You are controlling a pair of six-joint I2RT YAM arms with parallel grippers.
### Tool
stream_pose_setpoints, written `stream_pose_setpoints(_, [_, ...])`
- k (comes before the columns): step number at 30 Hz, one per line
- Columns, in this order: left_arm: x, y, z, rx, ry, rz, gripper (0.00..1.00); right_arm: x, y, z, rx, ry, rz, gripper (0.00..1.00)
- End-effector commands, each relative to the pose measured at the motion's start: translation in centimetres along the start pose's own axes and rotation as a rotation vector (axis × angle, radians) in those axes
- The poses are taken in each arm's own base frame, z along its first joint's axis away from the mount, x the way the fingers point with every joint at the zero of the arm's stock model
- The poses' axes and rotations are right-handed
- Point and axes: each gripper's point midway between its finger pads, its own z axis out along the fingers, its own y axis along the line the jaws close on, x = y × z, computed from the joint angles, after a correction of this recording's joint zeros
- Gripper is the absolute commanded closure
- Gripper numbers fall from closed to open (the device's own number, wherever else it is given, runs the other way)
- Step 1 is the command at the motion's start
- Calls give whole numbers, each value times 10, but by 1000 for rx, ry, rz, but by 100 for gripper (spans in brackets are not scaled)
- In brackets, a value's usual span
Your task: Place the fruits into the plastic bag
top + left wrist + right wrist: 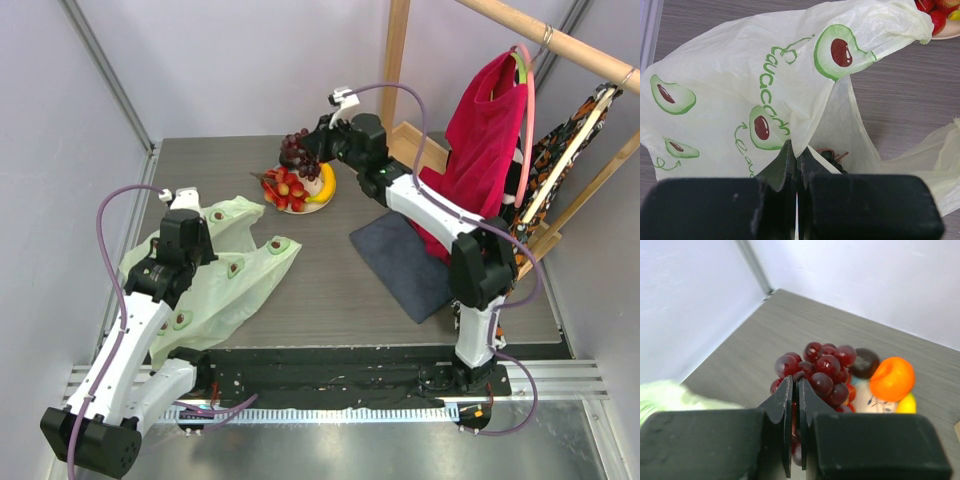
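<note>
The plastic bag (235,275) lies crumpled on the table's left, pale green with avocado prints. My left gripper (200,222) is shut on an edge of the bag (740,85) at its mouth, fingertips (796,150) pinching the film. A dark item with a reddish stem (832,155) shows through the bag's open mouth. My right gripper (312,148) is shut on the dark purple grape bunch (825,370), held well above the plate (318,207). The plate carries strawberries (285,187), a banana (327,183), an orange (892,377) and a dark round fruit (865,362).
A dark grey cloth (405,265) lies on the table right of centre. A red cloth (480,130) and a patterned fabric (560,150) hang from a wooden rack (560,45) at the back right. White walls close in the table's left and back.
</note>
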Motion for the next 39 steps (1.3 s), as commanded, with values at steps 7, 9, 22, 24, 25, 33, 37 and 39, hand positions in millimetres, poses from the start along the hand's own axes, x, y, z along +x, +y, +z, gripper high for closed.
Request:
stream_pose_setpoints(7, [-11,-5,-2,35,-48,-10,100,-50,99,-94,-410,-63,-49,99])
stream_pose_setpoints(9, [-11,-5,-2,35,-49,-10,100,-42,106,-101,-458,-35,-34,99])
stream_pose_setpoints(22, [-15,-7,-6,53,-72,-14,100,19,183,-110,-794,152,56,99])
stream_pose_setpoints(24, [-14,-7,-5,55,-70,-15,100,22,197,-108,-853,179,61,99])
stream_pose_setpoints(25, [-14,-8,-5,58,-69,-14,100,33,197,-103,-864,216,78,99])
stream_pose_setpoints(33, [-15,-9,-7,68,-77,-15,100,76,192,-72,-819,305,67,99])
stream_pose_setpoints(37, [-15,-11,-7,77,-77,-15,100,92,172,-59,-744,334,72,99])
stream_pose_setpoints(39, [-14,-12,-7,84,-74,-12,100,90,165,-53,-716,325,75,99])
